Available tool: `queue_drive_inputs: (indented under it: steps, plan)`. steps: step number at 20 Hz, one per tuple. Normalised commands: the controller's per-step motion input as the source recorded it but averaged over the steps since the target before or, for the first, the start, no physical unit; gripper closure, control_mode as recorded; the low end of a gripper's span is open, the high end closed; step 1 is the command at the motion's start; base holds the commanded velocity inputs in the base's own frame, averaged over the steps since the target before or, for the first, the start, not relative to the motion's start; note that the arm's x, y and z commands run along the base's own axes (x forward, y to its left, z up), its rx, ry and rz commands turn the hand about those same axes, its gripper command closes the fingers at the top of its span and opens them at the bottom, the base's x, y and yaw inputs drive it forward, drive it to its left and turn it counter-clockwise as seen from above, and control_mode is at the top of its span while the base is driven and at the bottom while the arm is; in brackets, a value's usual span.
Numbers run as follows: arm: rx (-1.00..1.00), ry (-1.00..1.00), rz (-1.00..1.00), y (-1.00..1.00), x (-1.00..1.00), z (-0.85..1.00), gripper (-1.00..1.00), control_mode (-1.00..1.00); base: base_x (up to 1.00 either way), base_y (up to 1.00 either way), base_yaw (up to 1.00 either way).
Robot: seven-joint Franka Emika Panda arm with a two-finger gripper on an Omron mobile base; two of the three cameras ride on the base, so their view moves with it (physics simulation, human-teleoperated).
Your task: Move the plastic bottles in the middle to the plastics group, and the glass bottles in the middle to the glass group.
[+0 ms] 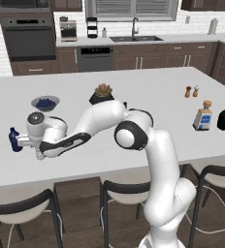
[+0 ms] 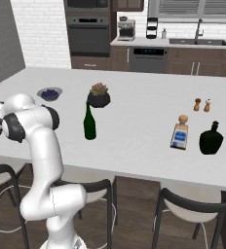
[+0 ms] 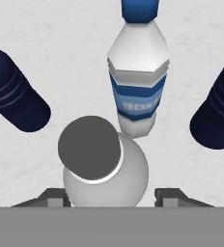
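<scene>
Greyish bottle point(image 3: 104, 166) stands between the gripper point(image 3: 106, 198) fingertips, jaws slightly parted, contact unclear; labelled bottle point(image 3: 138, 82) at 1 o'clock, dark blue bottles point(image 3: 15, 94) at 10 and 2.

Even, diffuse light throughout — no single source evident. The counter point(image 1: 148, 92) reads bright, near white, with no visible shadows under the items standing on it. No glare. Both base views are slightly soft at low resolution. Hand view: the labelled bottle point(image 3: 137, 82) shows coarse, faceted edges — no edge distortion noted.
</scene>
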Motion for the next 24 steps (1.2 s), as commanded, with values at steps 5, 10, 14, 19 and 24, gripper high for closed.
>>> queue_drive_inputs:
  steps: [5, 10, 14, 19, 24]
  plan:
    - [0.00, 0.00, 0.00, 0.00, 0.00, 0.00, -1.00, -1.00, 0.00, 0.00, 0.00]
    - [0.00, 0.00, 0.00, -0.08, 0.00, 0.00, -1.00, -1.00, 0.00, 0.00, 0.00]
    - [0.03, -0.02, 0.00, -0.01, -0.27, 0.18, -1.00, -1.00, 0.00, 0.00, 0.00]
    - [0.06, -0.02, 0.00, -0.06, -0.45, 0.32, -1.00, -1.00, 0.00, 0.00, 0.00]
    - [0.06, -0.02, 0.00, -0.17, -0.44, 0.33, -1.00, -1.00, 0.00, 0.00, 0.00]
